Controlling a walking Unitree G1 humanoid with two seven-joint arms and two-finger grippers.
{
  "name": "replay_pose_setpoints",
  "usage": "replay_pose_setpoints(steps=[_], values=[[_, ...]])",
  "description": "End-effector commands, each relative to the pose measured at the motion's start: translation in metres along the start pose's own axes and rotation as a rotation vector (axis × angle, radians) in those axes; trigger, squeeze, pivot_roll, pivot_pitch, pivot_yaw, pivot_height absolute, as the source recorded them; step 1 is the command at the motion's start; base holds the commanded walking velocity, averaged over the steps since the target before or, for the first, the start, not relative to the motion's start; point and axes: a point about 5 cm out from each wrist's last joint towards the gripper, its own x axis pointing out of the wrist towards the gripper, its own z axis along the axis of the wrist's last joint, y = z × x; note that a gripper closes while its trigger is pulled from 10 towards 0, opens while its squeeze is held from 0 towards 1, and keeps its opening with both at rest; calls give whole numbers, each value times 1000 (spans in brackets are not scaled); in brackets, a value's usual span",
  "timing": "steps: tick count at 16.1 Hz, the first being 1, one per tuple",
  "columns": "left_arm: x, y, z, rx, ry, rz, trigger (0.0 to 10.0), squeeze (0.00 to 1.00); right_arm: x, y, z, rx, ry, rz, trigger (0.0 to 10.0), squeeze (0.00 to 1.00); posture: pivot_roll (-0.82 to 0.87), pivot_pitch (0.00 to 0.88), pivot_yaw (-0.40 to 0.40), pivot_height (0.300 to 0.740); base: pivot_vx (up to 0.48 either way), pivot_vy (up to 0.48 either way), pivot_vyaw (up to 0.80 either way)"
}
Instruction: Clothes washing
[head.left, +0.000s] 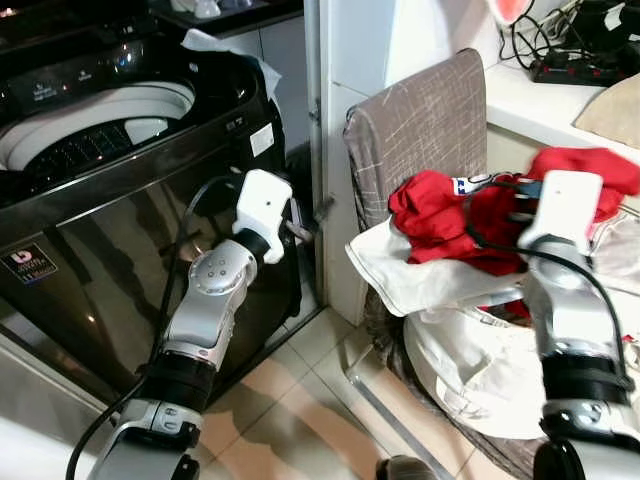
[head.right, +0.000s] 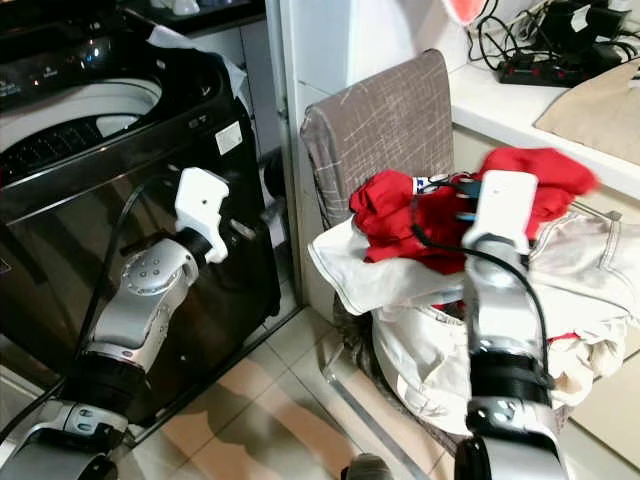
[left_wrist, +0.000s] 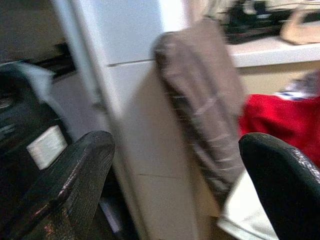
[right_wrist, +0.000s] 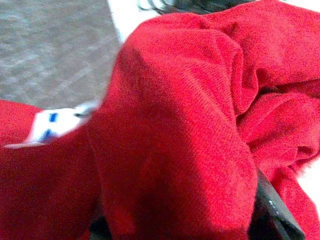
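A black top-loading washing machine (head.left: 130, 220) stands on the left with its lid up and its white drum (head.left: 95, 125) showing. To the right, a chair with a grey-brown cover (head.left: 420, 120) holds a pile of clothes: a red garment (head.left: 440, 215) on top of white ones (head.left: 470, 360). My right gripper (head.left: 525, 200) is buried in the red garment, shut on a fold that rises above the wrist. One black finger (right_wrist: 272, 210) peeks from under the cloth. My left gripper (left_wrist: 175, 185) hangs open and empty between the washer and the chair.
A white cabinet panel (head.left: 350, 60) stands between the washer and the chair. Behind the chair, a white counter (head.left: 530, 105) carries a power strip with cables (head.left: 575, 60). A white cloth (head.left: 215, 42) lies at the washer's back corner. Tiled floor (head.left: 300, 400) lies below.
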Motion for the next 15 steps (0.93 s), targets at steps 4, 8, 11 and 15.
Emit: replay_pose_setpoints(steps=[4,8,11,15], values=[[-8,14,-5,-13,23,188,10000,0,5,24,37,-26,-159,106,0,0,-71,0,11,740,0,0,0],[-14,24,-5,-8,14,291,10000,0,14,31,76,-33,-303,135,0,0,-28,0,-23,740,0,0,500],[-19,31,0,-12,-18,373,10000,0,18,48,78,-27,-311,201,0,0,4,0,-53,740,0,0,760],[-21,27,2,51,-19,438,10000,0,15,56,87,-56,-404,236,0,0,17,0,-49,740,0,0,728]])
